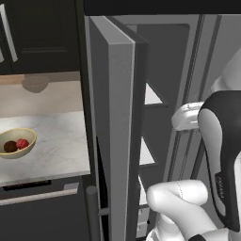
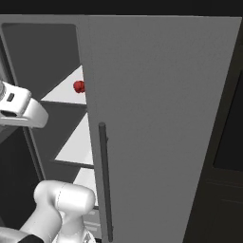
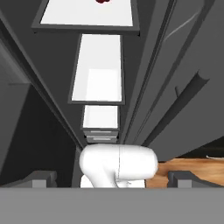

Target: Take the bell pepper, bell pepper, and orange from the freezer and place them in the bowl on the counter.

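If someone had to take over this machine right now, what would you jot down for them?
Gripper: jaws open, holding nothing, in front of the open freezer.
Bowl on the counter: already holds the orange and one bell pepper.
Second bell pepper: on an upper freezer shelf.
Left: grasp that pepper and put it in the bowl.

You see a matt grey freezer (image 2: 161, 118) door that looks like brushed metal, smooth white shelves (image 3: 97, 78) inside, a white-grey marbled stone desk (image 1: 56, 141), a glossy pale-yellow bowl (image 1: 29, 139), and two glossy red bell peppers (image 2: 79, 86).
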